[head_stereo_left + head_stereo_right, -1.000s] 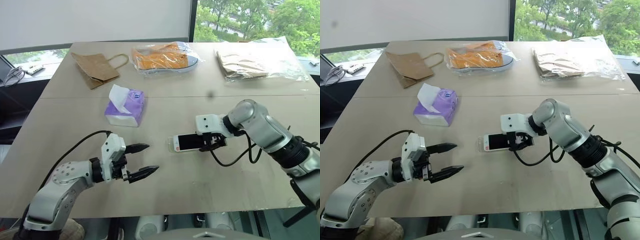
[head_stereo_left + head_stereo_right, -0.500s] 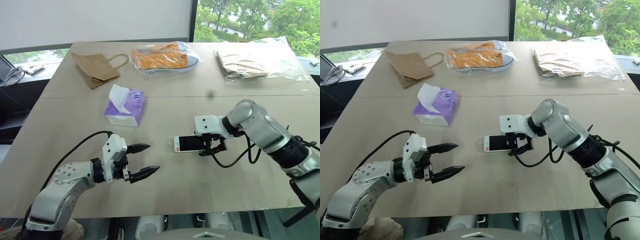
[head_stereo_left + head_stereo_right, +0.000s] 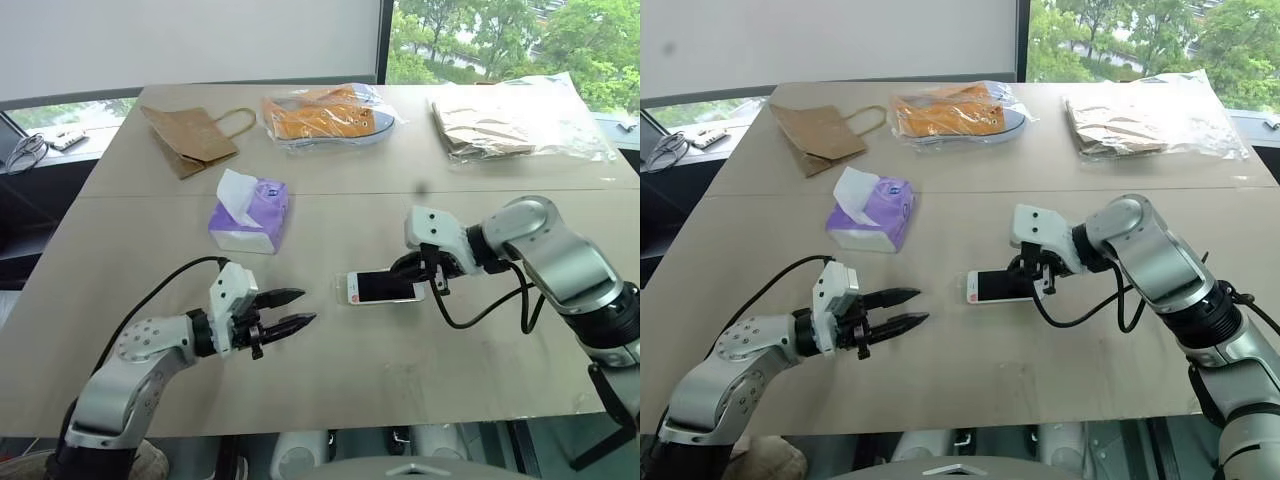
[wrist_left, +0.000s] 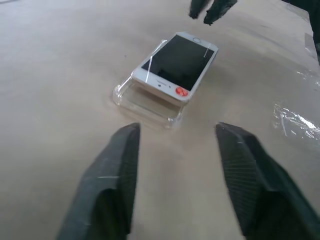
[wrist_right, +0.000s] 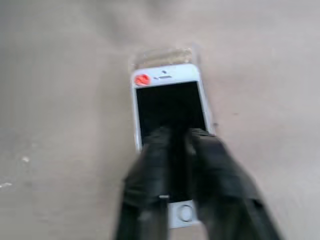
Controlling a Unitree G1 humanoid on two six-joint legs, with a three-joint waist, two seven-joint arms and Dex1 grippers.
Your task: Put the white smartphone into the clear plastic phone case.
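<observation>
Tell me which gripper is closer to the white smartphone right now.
The right. The right gripper sits at the far end of the white smartphone, jaws shut just above it. The left gripper hangs back across a stretch of bare table.

A broad beige table (image 3: 130,200) stood before a window wall, its surface crossed by one straight seam. Behind its far edge a pale blind (image 3: 190,40) covered the left pane, bounded by a dark upright frame post (image 3: 386,40). The uncovered pane on the right showed green trees (image 3: 500,35) in daylight. Even, soft light fell across the tabletop.
</observation>
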